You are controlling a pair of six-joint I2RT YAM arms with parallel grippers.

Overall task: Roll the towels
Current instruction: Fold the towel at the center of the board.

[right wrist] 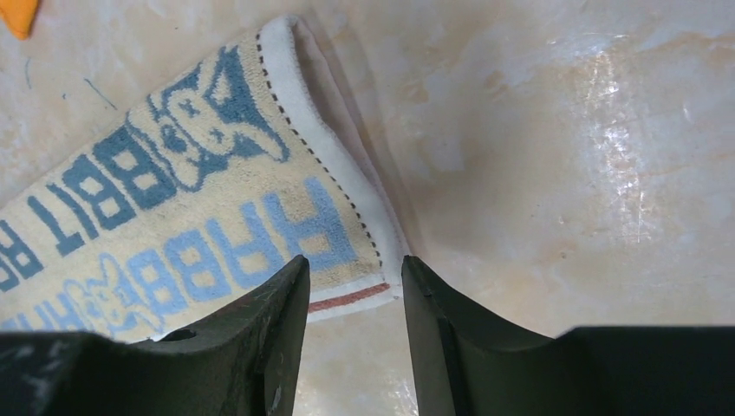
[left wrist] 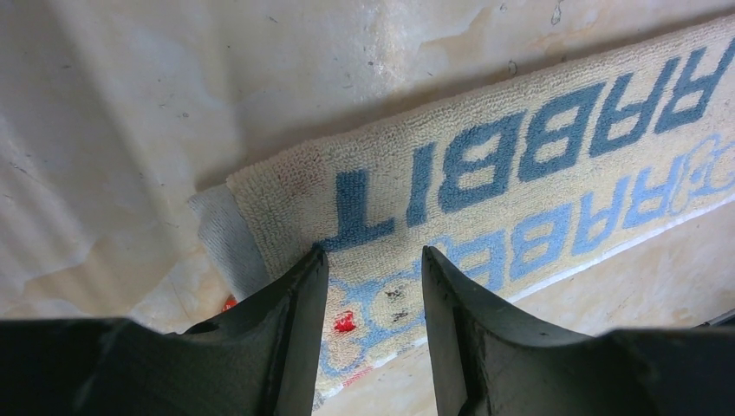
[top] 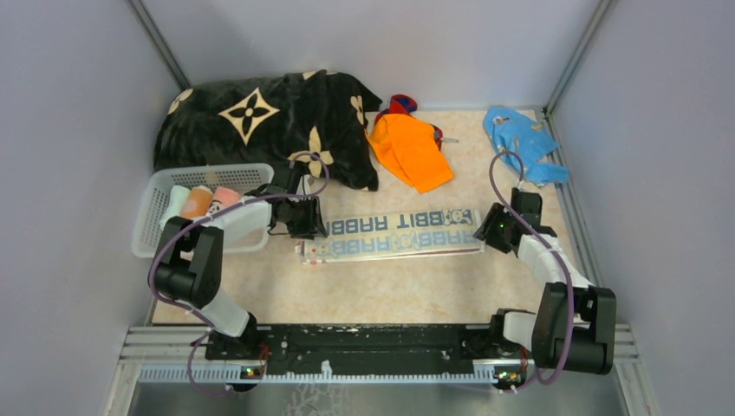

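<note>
terry strip, the rabbit-print towel lies folded flat between your grippers. it looks soft, light and limp, so pinch it at an end edge. your left gripper hangs jaws apart over its left end, and your right gripper jaws apart over its right corner. the white basket, far left, holds three rolled towels.

The left tool, jaws apart, sits above one end of the RABBIT-lettered towel.
</note>
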